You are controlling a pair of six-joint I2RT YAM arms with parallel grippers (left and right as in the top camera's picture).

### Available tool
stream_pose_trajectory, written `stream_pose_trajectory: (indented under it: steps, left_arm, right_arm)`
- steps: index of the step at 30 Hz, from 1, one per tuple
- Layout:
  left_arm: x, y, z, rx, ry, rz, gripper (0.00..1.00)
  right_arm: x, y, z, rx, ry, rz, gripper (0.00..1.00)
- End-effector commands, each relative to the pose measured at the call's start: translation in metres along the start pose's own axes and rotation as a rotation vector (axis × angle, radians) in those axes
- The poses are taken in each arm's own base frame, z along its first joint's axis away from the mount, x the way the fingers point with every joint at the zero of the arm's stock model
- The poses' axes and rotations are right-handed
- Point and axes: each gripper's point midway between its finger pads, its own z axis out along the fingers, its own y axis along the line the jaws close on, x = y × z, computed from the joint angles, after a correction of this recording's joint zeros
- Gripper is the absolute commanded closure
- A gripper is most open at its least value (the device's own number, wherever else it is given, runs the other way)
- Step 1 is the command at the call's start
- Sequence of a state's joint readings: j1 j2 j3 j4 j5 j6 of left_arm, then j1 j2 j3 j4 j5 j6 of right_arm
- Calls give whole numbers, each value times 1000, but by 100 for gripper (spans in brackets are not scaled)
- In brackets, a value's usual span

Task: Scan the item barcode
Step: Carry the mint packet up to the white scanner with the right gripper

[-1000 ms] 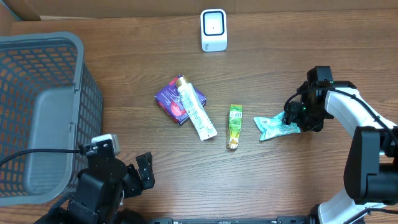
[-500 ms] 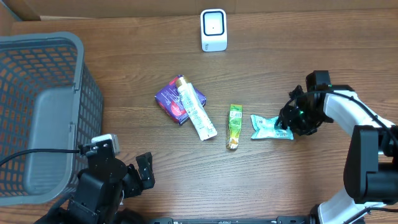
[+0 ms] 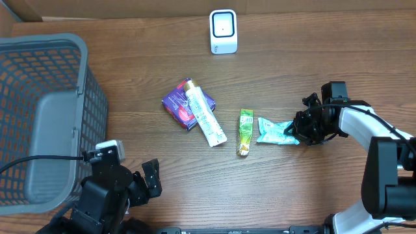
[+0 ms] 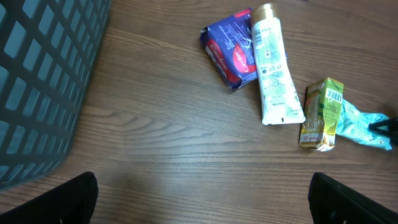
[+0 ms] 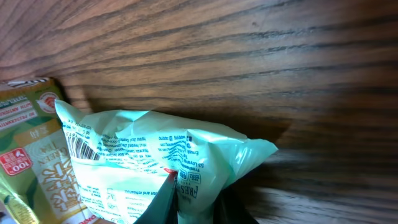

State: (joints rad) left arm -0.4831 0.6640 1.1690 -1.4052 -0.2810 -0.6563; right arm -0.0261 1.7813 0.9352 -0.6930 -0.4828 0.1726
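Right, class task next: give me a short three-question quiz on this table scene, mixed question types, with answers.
1. True or false: the white tube lies partly on the purple packet.
2. What does the right end effector grip? A green carton, B teal pouch, C scanner.
3. Fill in: the left end effector stands ____.
Key: 1 true; 2 B; 3 open.

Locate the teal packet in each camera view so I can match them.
Overhead: teal packet right of centre, mid-height.
Left wrist: teal packet at the right edge, mid-height.
Right wrist: teal packet fills the lower centre.
Shared landmark: green carton, just left of it in every view.
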Motion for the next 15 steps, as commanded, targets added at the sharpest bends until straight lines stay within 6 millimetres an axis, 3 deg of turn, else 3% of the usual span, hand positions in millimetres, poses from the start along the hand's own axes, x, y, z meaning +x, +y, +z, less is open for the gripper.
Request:
stream_pose_trajectory:
  steps: [1, 15]
  left_arm:
    - [1, 1, 2, -5, -1, -14, 1]
    - [1, 1, 2, -5, -1, -14, 0]
  right_arm:
    - [10, -12, 13, 37, 57, 40, 94]
    - [-7, 6, -10, 23, 52, 30, 96]
